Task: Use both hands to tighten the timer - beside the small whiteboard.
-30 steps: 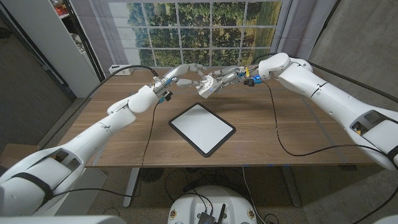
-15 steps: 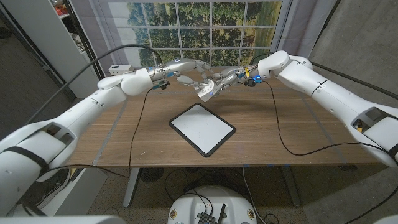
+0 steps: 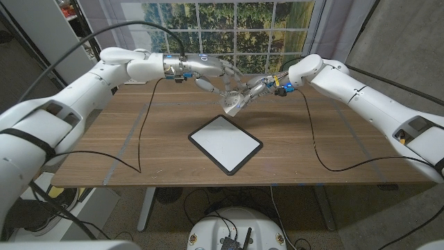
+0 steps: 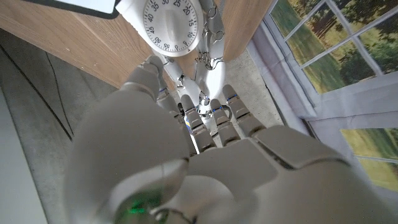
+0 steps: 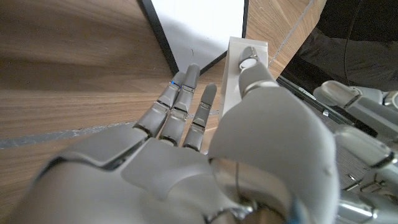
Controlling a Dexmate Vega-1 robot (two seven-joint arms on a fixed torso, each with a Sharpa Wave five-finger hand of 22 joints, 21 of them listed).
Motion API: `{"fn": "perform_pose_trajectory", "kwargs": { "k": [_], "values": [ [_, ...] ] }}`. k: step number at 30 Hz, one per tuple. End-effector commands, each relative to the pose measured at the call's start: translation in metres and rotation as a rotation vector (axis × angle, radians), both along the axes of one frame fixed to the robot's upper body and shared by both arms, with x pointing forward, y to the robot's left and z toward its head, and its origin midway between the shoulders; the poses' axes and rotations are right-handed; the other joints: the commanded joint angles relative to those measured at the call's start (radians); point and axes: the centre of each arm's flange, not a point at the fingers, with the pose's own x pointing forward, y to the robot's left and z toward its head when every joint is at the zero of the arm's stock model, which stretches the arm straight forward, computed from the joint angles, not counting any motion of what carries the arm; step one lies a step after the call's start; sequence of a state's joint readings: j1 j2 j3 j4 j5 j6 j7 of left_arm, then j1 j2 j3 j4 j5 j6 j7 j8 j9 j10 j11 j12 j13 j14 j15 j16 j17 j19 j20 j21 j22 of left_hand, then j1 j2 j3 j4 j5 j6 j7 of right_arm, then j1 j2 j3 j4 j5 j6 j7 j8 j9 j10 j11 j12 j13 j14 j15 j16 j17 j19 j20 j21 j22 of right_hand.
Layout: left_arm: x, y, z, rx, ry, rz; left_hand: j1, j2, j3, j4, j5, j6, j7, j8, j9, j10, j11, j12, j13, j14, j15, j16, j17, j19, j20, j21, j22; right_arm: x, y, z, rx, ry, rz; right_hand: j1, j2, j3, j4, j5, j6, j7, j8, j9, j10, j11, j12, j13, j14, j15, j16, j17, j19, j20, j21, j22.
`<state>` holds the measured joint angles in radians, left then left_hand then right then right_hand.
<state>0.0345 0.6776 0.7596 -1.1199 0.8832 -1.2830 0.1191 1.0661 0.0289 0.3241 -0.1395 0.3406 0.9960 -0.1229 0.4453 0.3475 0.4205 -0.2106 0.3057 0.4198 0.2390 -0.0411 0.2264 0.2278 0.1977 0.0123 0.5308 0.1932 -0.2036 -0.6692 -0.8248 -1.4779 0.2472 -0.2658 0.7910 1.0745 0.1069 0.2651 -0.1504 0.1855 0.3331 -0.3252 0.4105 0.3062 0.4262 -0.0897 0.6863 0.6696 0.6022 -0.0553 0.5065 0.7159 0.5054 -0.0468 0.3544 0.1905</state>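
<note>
Left hand: the left hand (image 3: 214, 73) hangs above the far part of the table, just behind the whiteboard's far corner. Its fingers (image 4: 207, 87) reach to the timer and close around the round dial from the rim.
Left hand, wrist view: the palm of the left hand (image 4: 211, 155) lies low in the frame and its fingertips touch the timer (image 4: 171, 26) at the edge of the numbered dial face.
Right hand: the right hand (image 3: 258, 87) comes in from the opposite side and clamps the timer's white body, thumb on one face and fingers on the other.
Right hand, wrist view: the right hand (image 5: 205, 143) has its thumb (image 5: 255, 71) pressed on the timer's flat white side (image 5: 239, 62), while its other fingers stretch along the wood towards the whiteboard.
Timer: the timer (image 3: 234, 101) is white, held tilted between both hands, just beyond the whiteboard's far corner and above the wood. It does not touch the table.
Whiteboard: the whiteboard (image 3: 225, 143) is a small white board with a black frame, lying flat near the middle of the table, turned at an angle.
Table: the table (image 3: 333, 139) is wooden, and black cables (image 3: 316, 156) trail across it on both sides of the whiteboard.
Behind the whiteboard: a window (image 3: 222, 31) with many panes shows green trees.
</note>
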Motion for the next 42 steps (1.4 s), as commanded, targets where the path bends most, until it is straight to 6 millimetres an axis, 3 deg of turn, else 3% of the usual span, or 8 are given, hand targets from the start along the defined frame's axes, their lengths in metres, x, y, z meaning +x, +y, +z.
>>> {"fn": "perform_pose_trajectory", "kwargs": {
  "k": [1, 4, 8, 17, 30, 35, 37, 42],
  "values": [
    [0.003, 0.005, 0.010, 0.094, -0.065, -0.073, -0.003, 0.020, -0.025, 0.024, 0.018, -0.042, 0.012, -0.019, 0.016, -0.045, 0.043, -0.022, 0.004, -0.004, -0.106, 0.010, 0.012, -0.002, -0.001, 0.010, 0.007, 0.006, 0.001, -0.002, -0.005, -0.004, -0.004, -0.015, 0.020, 0.002, 0.009, 0.000, 0.173, 0.158, 0.058, 0.106, 0.002, -0.003, -0.004, 0.001, -0.003, -0.170, -0.005, 0.005, -0.008, -0.046, -0.003, 0.003],
    [0.007, 0.010, 0.022, -0.124, 0.032, -0.038, -0.027, 0.041, -0.056, 0.054, 0.020, -0.142, 0.011, -0.055, 0.034, -0.056, 0.099, -0.023, 0.010, -0.002, -0.095, 0.012, 0.018, -0.003, 0.011, 0.012, 0.007, 0.008, -0.002, -0.002, 0.022, -0.013, -0.008, -0.015, 0.021, 0.002, 0.009, 0.000, 0.172, 0.157, 0.056, 0.105, 0.002, -0.003, -0.004, 0.001, -0.003, -0.171, -0.007, 0.005, -0.010, -0.045, -0.003, 0.003],
    [0.012, 0.024, 0.021, -0.376, 0.103, -0.026, -0.046, 0.042, -0.075, 0.069, 0.019, -0.177, 0.011, -0.069, 0.041, -0.051, 0.103, -0.019, 0.014, 0.008, -0.077, 0.016, 0.021, -0.002, 0.022, 0.013, 0.007, 0.008, -0.006, 0.000, 0.047, -0.028, -0.021, -0.016, 0.022, 0.002, 0.009, 0.000, 0.171, 0.157, 0.055, 0.105, 0.001, -0.004, -0.006, -0.001, -0.003, -0.171, -0.008, 0.006, -0.011, -0.045, -0.004, 0.003],
    [0.024, 0.038, 0.001, -0.617, 0.216, -0.015, -0.090, 0.020, -0.116, 0.095, 0.018, -0.233, 0.001, -0.108, 0.032, -0.048, 0.104, -0.014, 0.020, 0.016, -0.077, 0.020, 0.024, -0.008, 0.031, 0.011, 0.007, 0.002, -0.012, 0.009, 0.071, -0.083, -0.030, -0.019, 0.023, 0.001, 0.011, -0.001, 0.174, 0.160, 0.054, 0.104, 0.001, -0.003, -0.009, -0.006, -0.003, -0.169, -0.013, 0.008, -0.013, -0.043, -0.004, 0.003],
    [0.040, 0.036, -0.035, -0.766, 0.530, -0.015, -0.127, -0.018, -0.161, 0.112, 0.022, -0.227, -0.006, -0.121, 0.024, -0.058, 0.105, -0.014, 0.027, 0.008, -0.072, 0.016, 0.025, -0.021, 0.041, 0.004, 0.006, -0.005, -0.016, 0.008, 0.078, -0.107, -0.029, -0.027, 0.022, -0.002, 0.013, -0.002, 0.180, 0.165, 0.051, 0.102, 0.010, 0.003, -0.011, -0.014, 0.004, -0.169, -0.016, 0.012, -0.010, -0.040, -0.002, 0.002],
    [0.047, 0.037, -0.042, -0.761, 0.648, 0.001, -0.139, -0.043, -0.185, 0.115, 0.027, -0.230, -0.015, -0.129, 0.022, -0.074, 0.104, -0.019, 0.029, -0.007, -0.070, 0.009, 0.024, -0.032, 0.044, -0.002, 0.005, -0.009, -0.016, 0.008, 0.033, -0.128, -0.047, -0.029, 0.023, -0.003, 0.014, -0.001, 0.186, 0.167, 0.051, 0.101, 0.015, 0.002, -0.010, -0.015, 0.006, -0.170, -0.018, 0.014, -0.010, -0.039, -0.001, 0.002],
    [0.051, 0.038, -0.043, -0.761, 0.695, 0.008, -0.168, -0.057, -0.209, 0.130, 0.030, -0.231, -0.014, -0.133, 0.023, -0.081, 0.106, -0.020, 0.032, -0.019, -0.060, 0.005, 0.025, -0.046, 0.051, -0.009, 0.005, -0.009, -0.016, 0.007, 0.031, -0.115, -0.053, -0.029, 0.022, -0.004, 0.013, -0.001, 0.187, 0.169, 0.051, 0.101, 0.020, 0.002, -0.009, -0.017, 0.008, -0.170, -0.016, 0.016, -0.010, -0.039, -0.001, 0.002],
    [0.056, 0.042, -0.047, -0.766, 0.719, 0.040, -0.174, -0.061, -0.219, 0.134, 0.035, -0.224, -0.009, -0.135, 0.023, -0.084, 0.108, -0.020, 0.034, -0.028, -0.055, 0.003, 0.026, -0.049, 0.055, -0.012, 0.005, -0.009, -0.016, 0.005, 0.030, -0.112, -0.060, -0.030, 0.020, -0.005, 0.012, -0.002, 0.187, 0.169, 0.049, 0.100, 0.024, 0.007, -0.009, -0.020, 0.009, -0.170, -0.019, 0.017, -0.009, -0.037, 0.000, 0.002]
  ]
}}
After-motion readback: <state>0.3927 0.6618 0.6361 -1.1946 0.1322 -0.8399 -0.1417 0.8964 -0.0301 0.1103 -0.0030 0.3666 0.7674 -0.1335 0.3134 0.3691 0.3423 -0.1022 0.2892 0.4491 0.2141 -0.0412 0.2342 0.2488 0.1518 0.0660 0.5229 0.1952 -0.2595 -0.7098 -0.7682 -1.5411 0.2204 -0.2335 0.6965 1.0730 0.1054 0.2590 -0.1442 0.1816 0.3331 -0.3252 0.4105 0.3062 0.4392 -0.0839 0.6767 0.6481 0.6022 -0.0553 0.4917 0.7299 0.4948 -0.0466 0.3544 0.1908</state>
